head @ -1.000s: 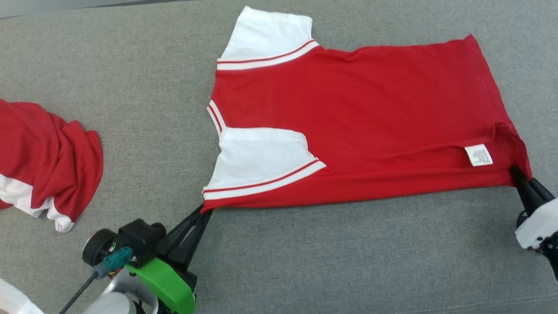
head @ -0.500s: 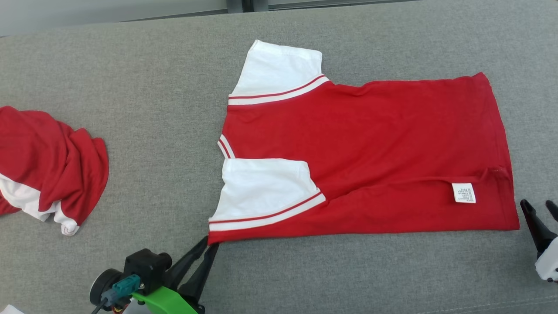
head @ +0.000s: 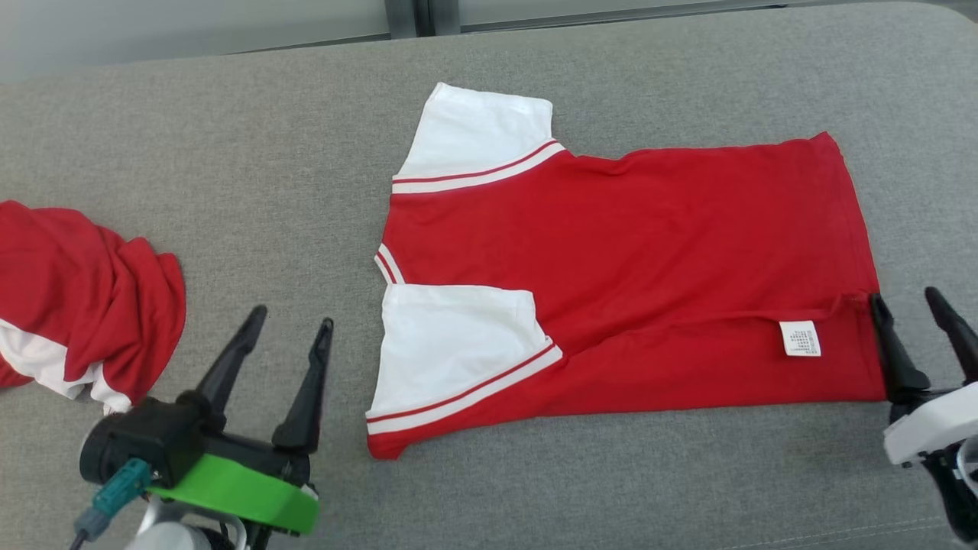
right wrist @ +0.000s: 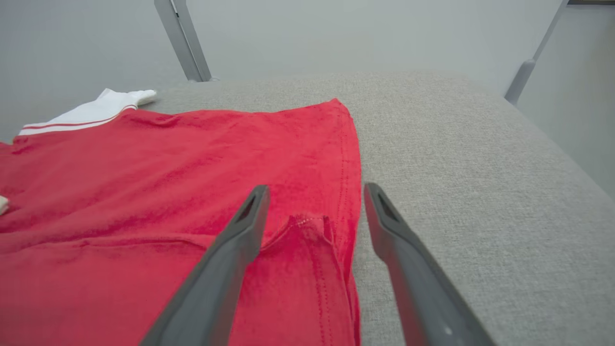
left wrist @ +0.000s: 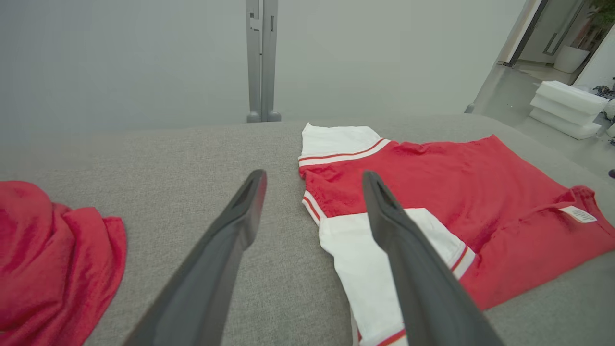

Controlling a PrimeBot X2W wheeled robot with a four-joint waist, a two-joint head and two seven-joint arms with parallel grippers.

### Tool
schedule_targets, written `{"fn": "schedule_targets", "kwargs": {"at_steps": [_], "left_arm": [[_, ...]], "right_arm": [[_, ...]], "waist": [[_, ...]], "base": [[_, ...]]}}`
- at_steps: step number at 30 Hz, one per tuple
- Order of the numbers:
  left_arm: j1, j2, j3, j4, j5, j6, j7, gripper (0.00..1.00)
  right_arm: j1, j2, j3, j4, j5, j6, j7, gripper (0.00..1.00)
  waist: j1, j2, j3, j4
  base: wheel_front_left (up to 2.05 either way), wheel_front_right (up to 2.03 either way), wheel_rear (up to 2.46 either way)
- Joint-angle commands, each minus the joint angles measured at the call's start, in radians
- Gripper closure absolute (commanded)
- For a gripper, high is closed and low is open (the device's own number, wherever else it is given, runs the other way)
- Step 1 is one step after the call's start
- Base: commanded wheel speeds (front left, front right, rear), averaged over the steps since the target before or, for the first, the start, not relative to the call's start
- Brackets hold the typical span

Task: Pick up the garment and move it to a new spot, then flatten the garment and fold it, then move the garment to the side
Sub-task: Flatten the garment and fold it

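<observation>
The garment (head: 649, 260) is a red T-shirt with white sleeves, lying folded on the grey cushion, collar to the left and hem to the right (left wrist: 456, 192) (right wrist: 168, 173). A white label (head: 800, 338) shows near its right end. My left gripper (head: 290, 317) stands open to the left of the near sleeve, holding nothing (left wrist: 312, 180). At the shirt's right hem my right gripper (head: 905, 298) is open too, with its left finger over the hem corner and nothing gripped (right wrist: 314, 192).
A second red and white garment (head: 76, 298) lies crumpled at the left edge of the cushion (head: 252, 168). Bare grey fabric runs between the two garments and along the near side. Behind the cushion stands a pale wall with a metal post (left wrist: 262, 57).
Both grippers have opened and let go of the shirt's near corners, which now lie flat. The left gripper has drawn off to the left. The head camera has also shifted.
</observation>
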State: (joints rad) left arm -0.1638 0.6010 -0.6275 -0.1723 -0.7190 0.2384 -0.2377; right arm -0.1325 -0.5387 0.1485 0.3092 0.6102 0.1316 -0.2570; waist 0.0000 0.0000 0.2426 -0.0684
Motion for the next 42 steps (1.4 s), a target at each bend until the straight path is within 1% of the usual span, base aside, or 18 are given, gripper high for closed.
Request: {"fn": "schedule_targets", "kwargs": {"at_steps": [1, 4, 6, 12, 16, 19, 22, 23, 24, 25, 26, 29, 31, 35, 39, 40, 41, 42], "left_arm": [[-0.033, -0.007, 0.022, -0.005, 0.020, 0.007, -0.011, 0.00], [-0.052, -0.022, 0.046, -0.002, 0.039, 0.008, -0.020, 0.00], [-0.057, -0.034, 0.059, -0.006, 0.049, 0.003, -0.023, 0.00], [-0.015, -0.050, 0.067, -0.016, 0.089, -0.004, -0.029, 0.00], [0.005, -0.074, 0.074, -0.019, 0.119, -0.010, -0.028, 0.00], [0.007, -0.091, 0.076, -0.016, 0.138, -0.020, -0.027, 0.00], [0.009, -0.104, 0.083, -0.012, 0.147, -0.029, -0.028, 0.00], [0.010, -0.108, 0.085, -0.010, 0.149, -0.032, -0.027, 0.00], [0.012, -0.111, 0.088, -0.008, 0.152, -0.036, -0.028, 0.00], [0.013, -0.114, 0.092, -0.005, 0.156, -0.038, -0.027, 0.00], [0.014, -0.116, 0.095, -0.004, 0.159, -0.042, -0.027, 0.00], [0.018, -0.122, 0.111, -0.003, 0.167, -0.046, -0.028, 0.00], [0.021, -0.126, 0.121, -0.004, 0.171, -0.049, -0.028, 0.00], [0.028, -0.133, 0.130, 0.002, 0.180, -0.061, -0.028, 0.00], [0.029, -0.134, 0.132, 0.012, 0.187, -0.071, -0.027, 0.00], [0.029, -0.132, 0.130, 0.016, 0.187, -0.075, -0.026, 0.00], [0.026, -0.131, 0.130, 0.018, 0.185, -0.077, -0.026, 0.00], [0.021, -0.125, 0.131, 0.022, 0.186, -0.078, -0.024, 0.00]], "right_arm": [[-0.005, 0.023, 0.001, -0.010, -0.016, -0.002, -0.006, 0.00], [-0.003, 0.068, 0.007, -0.003, -0.029, -0.002, -0.006, 0.00], [0.009, 0.095, 0.013, 0.007, -0.015, -0.002, 0.003, 0.00], [0.028, 0.109, -0.027, 0.084, 0.015, -0.002, 0.045, 0.00], [0.025, 0.122, -0.055, 0.152, 0.047, -0.002, 0.099, 0.00], [0.021, 0.130, -0.053, 0.193, 0.079, -0.002, 0.127, 0.00], [0.008, 0.133, -0.027, 0.216, 0.115, -0.002, 0.138, 0.00], [0.006, 0.128, -0.012, 0.224, 0.125, -0.001, 0.141, 0.68], [0.005, 0.121, 0.003, 0.227, 0.128, -0.001, 0.141, 0.90], [0.007, 0.112, 0.018, 0.231, 0.135, -0.001, 0.140, 1.00], [0.010, 0.103, 0.026, 0.234, 0.139, -0.001, 0.136, 1.00], [0.030, 0.038, 0.049, 0.233, 0.122, -0.003, 0.116, 1.00], [0.038, 0.007, 0.049, 0.232, 0.117, -0.003, 0.100, 1.00], [0.043, -0.037, 0.039, 0.215, 0.116, -0.003, 0.091, 1.00], [0.052, -0.056, 0.028, 0.197, 0.122, -0.003, 0.108, 1.00], [0.052, -0.057, 0.017, 0.200, 0.118, -0.003, 0.113, 0.94], [0.050, -0.058, 0.006, 0.201, 0.112, -0.003, 0.107, 0.37], [0.044, -0.055, -0.011, 0.198, 0.106, -0.003, 0.091, 0.00]], "waist": [[0.0000, 0.0000, -0.005, -0.003], [0.0000, 0.0000, -0.017, -0.007], [0.0000, 0.0000, -0.021, -0.009], [0.0000, 0.0000, -0.011, -0.016], [0.0000, 0.0000, 0.004, -0.005], [0.0000, 0.0000, 0.014, 0.008], [0.0000, 0.0000, 0.024, 0.017], [0.0000, 0.0000, 0.027, 0.021], [0.0000, 0.0000, 0.028, 0.023], [0.0000, 0.0000, 0.030, 0.025], [0.0000, 0.0000, 0.031, 0.027], [0.0000, 0.0000, 0.035, 0.026], [0.0000, 0.0000, 0.038, 0.024], [0.0000, 0.0000, 0.038, 0.018], [0.0000, 0.0000, 0.032, 0.015], [0.0000, 0.0000, 0.030, 0.014], [0.0000, 0.0000, 0.027, 0.013], [0.0000, 0.0000, 0.024, 0.013]], "base": [[0.00, 0.00, 0.00], [0.00, 0.00, 0.00], [0.00, 0.00, 0.00], [0.00, 0.00, 0.00], [0.00, 0.00, 0.00], [0.00, 0.00, 0.00], [0.00, 0.00, 0.00], [0.00, 0.00, 0.00], [0.00, 0.00, 0.00], [0.00, 0.00, 0.00], [0.00, 0.00, 0.00], [0.00, 0.00, 0.00], [0.00, 0.00, 0.00], [0.00, 0.00, 0.00], [0.00, 0.00, 0.00], [0.00, 0.00, 0.00], [0.00, 0.00, 0.00], [0.00, 0.00, 0.00]]}}
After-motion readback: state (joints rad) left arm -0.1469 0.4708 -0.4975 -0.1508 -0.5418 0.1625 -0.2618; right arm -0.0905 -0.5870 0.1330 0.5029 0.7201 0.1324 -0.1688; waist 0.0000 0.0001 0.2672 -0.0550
